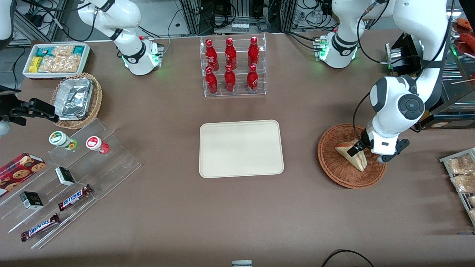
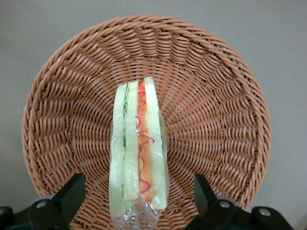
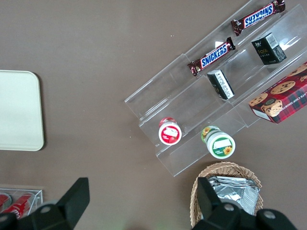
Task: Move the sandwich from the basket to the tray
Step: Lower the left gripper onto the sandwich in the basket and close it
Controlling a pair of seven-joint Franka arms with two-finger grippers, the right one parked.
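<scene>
Gripper (image 2: 135, 191): left arm's, low over the basket, fingers (image 2: 72, 189) spread wide apart, one on each flat side of the sandwich, neither touching it yet; likely positioned for a squeeze across the bread faces.
Sandwich (image 2: 139, 148): stands on edge between the fingers, filling edge up, wrapped in clear film, in the basket.
Basket (image 1: 334, 168): directly beneath the gripper.
Tray (image 1: 241, 148): bare, well apart from the gripper toward the parked arm's end; the destination.

A robotics lab staged as a snack shop: cable bundles (image 1: 237, 15) and equipment racks fill the frame's top edge, while acrylic display steps (image 1: 74, 185) at lower left hold Snickers bars (image 1: 75, 197).
</scene>
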